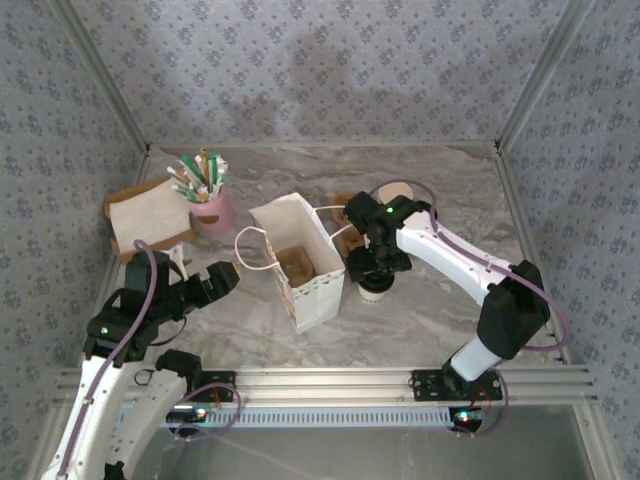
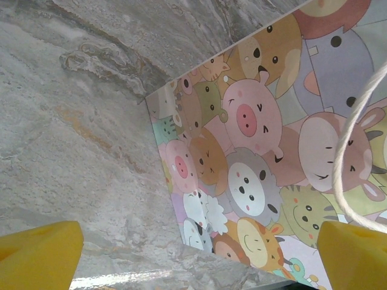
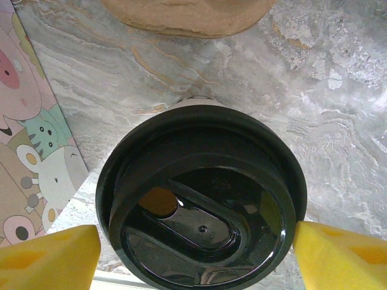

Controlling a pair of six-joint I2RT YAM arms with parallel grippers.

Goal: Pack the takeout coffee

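1. The takeout coffee (image 1: 373, 290) stands upright on the desk (image 1: 440, 190), a little right of the middle in the top view. It is just beside the right wall of the white bag (image 1: 318, 296) and is not inside it.
2. The right pincer (image 1: 375, 268) hangs right over the coffee. In the right wrist view, the black lid (image 3: 202, 205) is in the middle of the frame. One yellow pad (image 3: 48, 257) is in the lower left corner and the other is in the lower right.
3. The right pincer (image 3: 196, 254) is spread wide around the lid. Each pad sits right at the rim. I cannot tell if they are squeezing the cup or only sitting next to it.
4. The left pincer (image 1: 225, 280) is at the lower left in the top view, near the bag but not touching it. It is let go, spread wide, with nothing between its pads.
5. In the left wrist view the left pincer (image 2: 196, 254) looks down at the bag's side (image 2: 254, 151), which is covered in cartoon animals. A white rope handle (image 2: 347, 151) loops at the right edge.
6. A brown carrier (image 3: 187, 15) lies at the top of the right wrist view, past the coffee.
7. A pink cup of sticks (image 1: 212, 212) stands at the upper left, well apart from the coffee.
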